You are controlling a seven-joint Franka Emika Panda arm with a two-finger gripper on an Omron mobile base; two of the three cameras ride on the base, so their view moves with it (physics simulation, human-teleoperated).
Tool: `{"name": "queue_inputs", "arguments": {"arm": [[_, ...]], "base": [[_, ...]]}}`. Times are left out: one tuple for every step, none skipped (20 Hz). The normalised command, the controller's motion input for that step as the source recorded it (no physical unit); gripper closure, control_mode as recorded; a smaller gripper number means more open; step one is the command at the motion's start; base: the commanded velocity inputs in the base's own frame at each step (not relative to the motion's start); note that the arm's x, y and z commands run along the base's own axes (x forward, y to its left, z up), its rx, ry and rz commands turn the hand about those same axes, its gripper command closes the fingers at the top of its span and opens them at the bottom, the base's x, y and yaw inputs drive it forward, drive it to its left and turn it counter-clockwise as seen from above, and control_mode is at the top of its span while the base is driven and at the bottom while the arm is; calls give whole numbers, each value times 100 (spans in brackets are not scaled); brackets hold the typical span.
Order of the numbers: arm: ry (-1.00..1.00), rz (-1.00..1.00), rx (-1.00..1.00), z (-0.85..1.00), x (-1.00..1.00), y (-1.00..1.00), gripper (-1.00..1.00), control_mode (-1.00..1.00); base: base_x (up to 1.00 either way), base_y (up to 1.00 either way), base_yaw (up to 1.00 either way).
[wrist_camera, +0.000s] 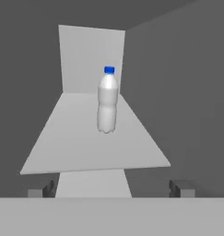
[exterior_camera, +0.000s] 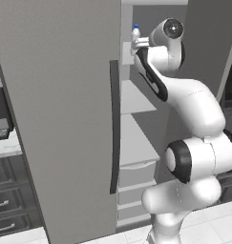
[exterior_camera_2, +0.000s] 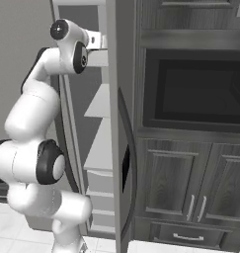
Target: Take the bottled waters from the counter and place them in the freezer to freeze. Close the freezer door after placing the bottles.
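- Bottle (wrist_camera: pixel 107 102) on the shelf, folks: the pale one with the blue cap stands upright on a white inner shelf (wrist_camera: pixel 76 147) of the freezer (exterior_camera: pixel 136 138), straight ahead of the gripper (wrist_camera: pixel 112 188) and clear of both fingertips.
- Gripper jaws stand spread wide with nothing between them; the two dark tips sit well apart at either side, with the bottle beyond them.
- From behind the arm, the same bottle peeks out just beyond the hand, high up in the open compartment.
- Freezer door (exterior_camera: pixel 60 119) hangs open beside the arm, its dark bar handle (exterior_camera: pixel 114 126) well below the hand.
- My read: this bottle is placed, and the door is not yet shut.
- Risk one: a careless pull-back could let a finger clip that tall, narrow bottle and topple it.
- Risk two: the elbow sits close to the door edge, so a wide swing could knock the door.
- Risk three: closing with the arm inside would trap it.
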Motion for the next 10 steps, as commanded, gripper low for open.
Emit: {"name": "queue_inputs", "arguments": {"arm": [[0,-5,3,0,-94,23,-100,-100],[0,-5,4,0,-94,22,-100,-100],[0,-5,5,0,-98,21,-100,-100],[0,-5,5,0,-99,19,-100,-100],[0,-5,5,0,-99,19,-100,-100],[0,-5,5,0,-96,19,-100,-100],[0,-5,4,0,-91,19,-100,-100],[0,-5,5,0,-93,18,-100,-100],[0,-5,8,0,-96,12,-100,-100],[0,-5,9,0,-87,10,-100,-100]], "base": [[0,0,0],[0,0,0],[0,0,0],[0,0,0],[0,0,0],[0,0,0],[0,0,0],[0,0,0],[0,0,0],[0,0,0]]}}
